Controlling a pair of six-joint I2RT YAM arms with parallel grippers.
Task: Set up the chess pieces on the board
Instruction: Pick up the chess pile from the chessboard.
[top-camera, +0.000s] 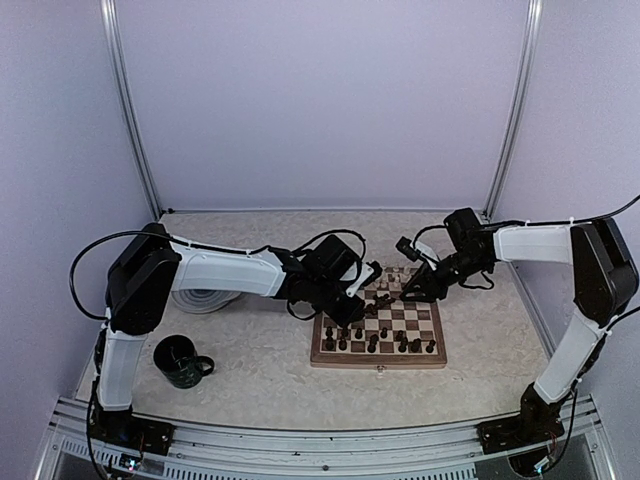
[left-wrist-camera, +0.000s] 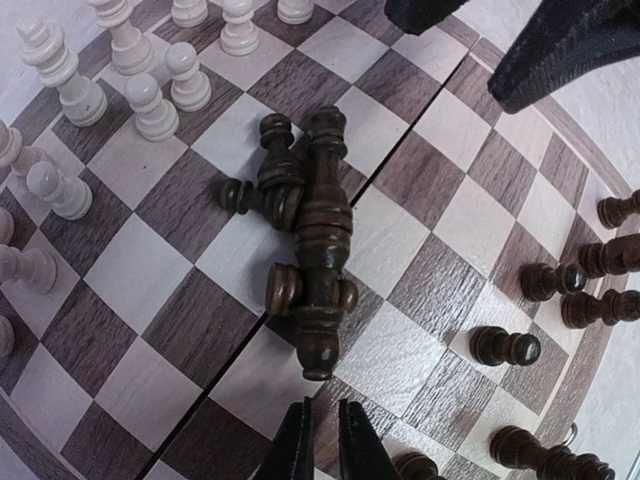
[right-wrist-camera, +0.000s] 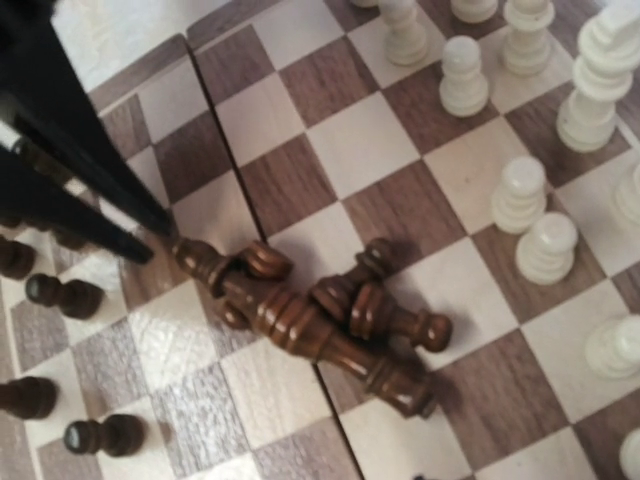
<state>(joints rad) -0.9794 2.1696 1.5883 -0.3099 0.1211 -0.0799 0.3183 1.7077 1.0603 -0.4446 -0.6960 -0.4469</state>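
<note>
Left fingers (left-wrist-camera: 290, 450) are slightly apart with nothing between them, just short of the toppled dark pieces (left-wrist-camera: 318, 250) heaped mid-board (left-wrist-camera: 120, 385). The tallest lies pointing straight away from them. Right fingers (left-wrist-camera: 560, 50) hang released, farther off.

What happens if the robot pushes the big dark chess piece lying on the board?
The big dark piece looks round and lies on its side, so it would probably roll. Smaller fallen pieces touch it and may shift too. It looks like hard wood, likely stiff.
</note>
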